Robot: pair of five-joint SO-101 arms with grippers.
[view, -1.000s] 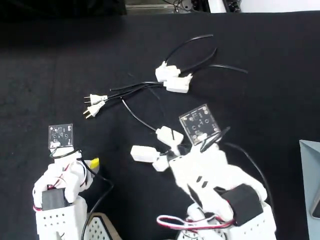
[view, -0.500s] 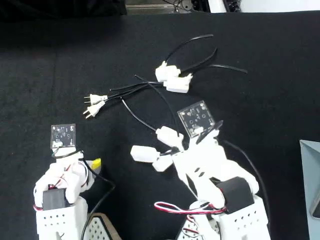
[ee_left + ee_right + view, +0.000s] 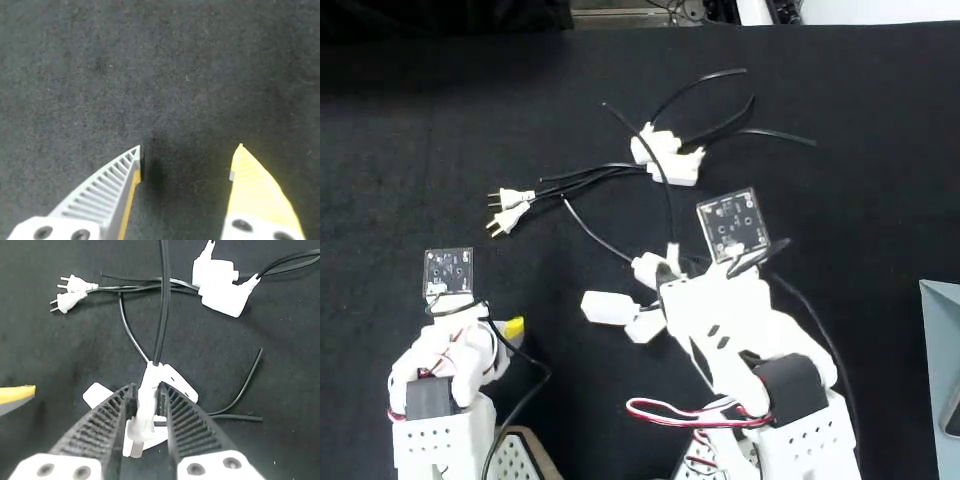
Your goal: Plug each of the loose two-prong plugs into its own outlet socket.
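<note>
The right gripper (image 3: 146, 387) has its ribbed black fingers pinched shut on a white moulded connector (image 3: 150, 376) trailing a glossy black cord (image 3: 162, 315), near the felt-like black desk's (image 3: 410, 110) front middle. Two slim white plugs (image 3: 69, 291) with yellowish prongs lie left of centre. The left gripper (image 3: 190, 147) gapes wide and empty at the front-left corner.

Light is even, from overhead, medium-bright. The matte black table (image 3: 860, 130) soaks it up: no glare, darkest toward the far-left corner. White arm shells (image 3: 720, 310) are clipped, with little surface detail in the high view.

Left wrist view: cloth reads a lighter, grainy grey. There is a short dark shadow on the cloth just beside the tip of the grey finger (image 3: 107, 187) of the left gripper (image 3: 190, 147).

Right wrist view: the socket (image 3: 172, 382) pinched in the right gripper (image 3: 146, 392) is blown out to near-flat white. The black cords (image 3: 162, 300) carry a thin highlight along their length.
</note>
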